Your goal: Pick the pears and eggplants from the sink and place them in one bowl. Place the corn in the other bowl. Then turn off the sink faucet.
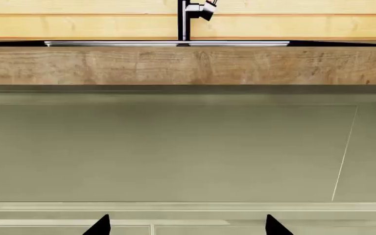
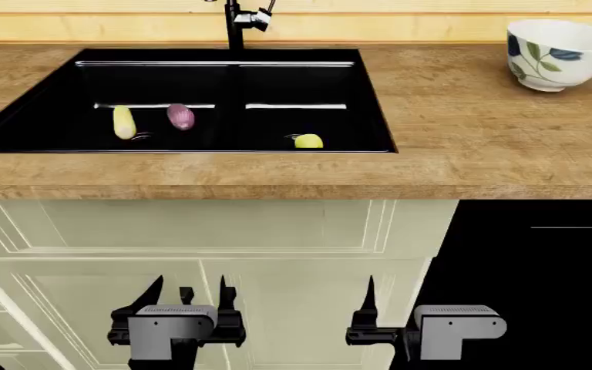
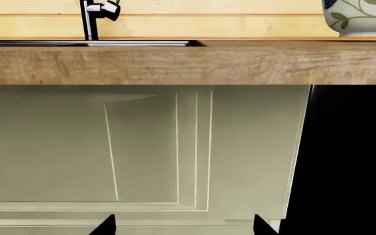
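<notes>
Three small items sit in the sink, upper left: corn, eggplant, pear. All look light, firm, smooth, likely to roll; grip across the middle. Left gripper and right gripper, low, jaws released, empty.

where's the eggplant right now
In the head view the eggplant lies in the left basin of the sink, just right of the corn and well left of the pear.

Wooden countertop with floral bowl
</notes>
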You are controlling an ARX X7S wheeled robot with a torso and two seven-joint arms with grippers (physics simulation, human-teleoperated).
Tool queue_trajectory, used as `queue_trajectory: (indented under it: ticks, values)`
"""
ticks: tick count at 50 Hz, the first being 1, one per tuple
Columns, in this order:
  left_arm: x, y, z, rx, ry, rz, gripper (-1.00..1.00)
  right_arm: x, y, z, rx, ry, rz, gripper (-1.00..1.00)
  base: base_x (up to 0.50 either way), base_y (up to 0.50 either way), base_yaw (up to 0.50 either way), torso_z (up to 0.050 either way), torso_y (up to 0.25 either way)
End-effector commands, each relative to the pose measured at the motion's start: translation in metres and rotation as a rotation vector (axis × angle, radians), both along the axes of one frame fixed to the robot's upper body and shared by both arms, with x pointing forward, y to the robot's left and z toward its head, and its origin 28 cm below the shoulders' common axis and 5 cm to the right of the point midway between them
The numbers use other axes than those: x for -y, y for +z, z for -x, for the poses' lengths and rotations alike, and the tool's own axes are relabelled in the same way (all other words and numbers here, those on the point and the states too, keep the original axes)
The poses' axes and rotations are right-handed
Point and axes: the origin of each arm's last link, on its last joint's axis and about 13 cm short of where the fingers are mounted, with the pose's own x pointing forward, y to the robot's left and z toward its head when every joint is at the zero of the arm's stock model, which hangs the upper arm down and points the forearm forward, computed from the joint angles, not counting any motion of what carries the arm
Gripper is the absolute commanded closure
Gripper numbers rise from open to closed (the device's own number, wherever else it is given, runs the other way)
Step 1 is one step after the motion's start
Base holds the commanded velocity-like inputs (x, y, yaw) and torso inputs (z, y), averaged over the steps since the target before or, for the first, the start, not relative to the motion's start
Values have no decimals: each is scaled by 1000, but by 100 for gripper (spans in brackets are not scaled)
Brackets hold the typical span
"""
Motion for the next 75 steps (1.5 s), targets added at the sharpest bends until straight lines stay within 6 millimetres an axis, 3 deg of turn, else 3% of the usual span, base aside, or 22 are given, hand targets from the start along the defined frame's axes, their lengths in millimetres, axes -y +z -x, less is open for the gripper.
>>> queue_trajectory:
  ticks: [1, 18, 20, 26, 29, 41, 61, 67, 71, 75]
  values:
    - [0, 0, -1, -2, -4, 0, -100, -2, 0, -1, -2, 12, -3, -100, 0, 0, 0, 0, 0]
    - [-2, 4, -4, 9, -62, 78, -100, -2, 9, -4, 26, 46, -51, -100, 0, 0, 0, 18, 0]
    - [0, 19, -8, 14, -72, 83, -100, -1, 31, -4, 58, 66, -64, -100, 0, 0, 0, 50, 0]
    - [4, 91, -28, 114, -107, 82, -100, -1, 116, -12, 162, 102, -70, -100, 0, 0, 0, 50, 0]
    - [3, 112, -31, 155, -103, 86, -100, 0, 139, -14, 200, 93, -68, -100, 0, 0, 0, 50, 0]
    - [-2, 129, -19, 221, -91, 67, -100, -3, 161, 7, 270, 147, -87, -100, 1, 171, 0, 50, 0]
    - [-3, 129, -18, 224, -87, 53, -100, -6, 161, 8, 280, 182, -79, -100, 27, 500, 0, 50, 0]
    - [3, 132, -15, 195, -162, 63, -100, -5, 161, 6, 260, 112, -66, -100, 29, 167, 0, 0, 0]
    - [7, 145, -19, 144, -152, 44, -100, -6, 162, 0, 192, 117, -78, -100, 0, 0, 0, 0, 0]
    - [14, 183, -46, 120, -170, 136, -100, -9, 183, -29, 121, 142, -64, -100, 0, 0, 0, 0, 0]
